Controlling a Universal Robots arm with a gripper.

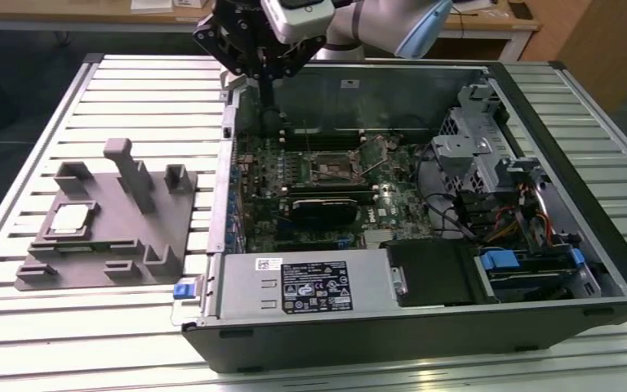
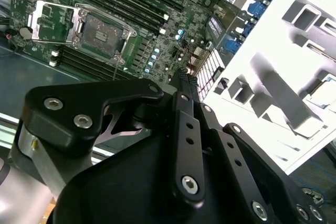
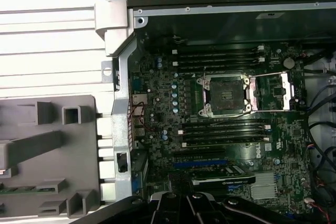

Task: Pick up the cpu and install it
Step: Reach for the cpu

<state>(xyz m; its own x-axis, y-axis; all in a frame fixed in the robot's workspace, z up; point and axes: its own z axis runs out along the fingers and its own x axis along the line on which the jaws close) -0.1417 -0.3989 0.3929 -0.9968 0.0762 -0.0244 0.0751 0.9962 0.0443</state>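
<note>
Grey tray (image 1: 112, 233) holding cpu (image 1: 71, 219), motherboard (image 1: 259, 163) inside open case (image 1: 401, 335), gripper (image 1: 269, 102) closed, holding nothing.

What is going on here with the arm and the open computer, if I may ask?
A robot arm is set to install a cpu into an open computer case. Its gripper hangs over the case's far edge, above the motherboard, with nothing visibly in it. The cpu lies untouched on the grey tray beside the case, at the exterior view's left. The motherboard's socket stands open and empty.
</note>
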